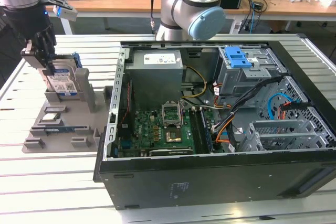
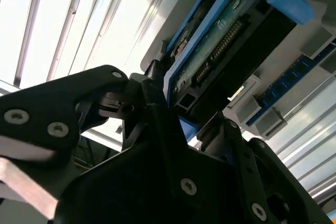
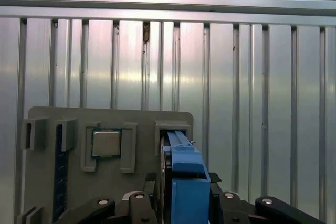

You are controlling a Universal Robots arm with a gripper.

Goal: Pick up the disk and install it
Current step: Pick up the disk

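The disk [image 1: 62, 82] is a silver drive with a white-and-blue label in a blue bracket. It stands on edge in a slot of the grey holder [image 1: 79, 124] at the exterior view's left. My gripper [image 1: 50, 64] sits over the disk's upper end, fingers on either side of it and shut on it. In the first wrist view the blue bracket edge of the disk [image 3: 184, 182] runs between the fingers of the gripper [image 3: 186, 192]. In the second wrist view the disk [image 2: 220, 40] shows its circuit-board side, pinched in the gripper [image 2: 186, 116].
An open computer case [image 1: 210, 182] lies at the centre and right, its grey drive cage with a blue latch [image 1: 239, 56] at the back right. The holder [image 3: 142, 119] also carries a small silver chip [image 1: 51, 117] and a blue memory stick [image 1: 63, 128]. The slatted metal table [image 1: 52, 182] lies all around.
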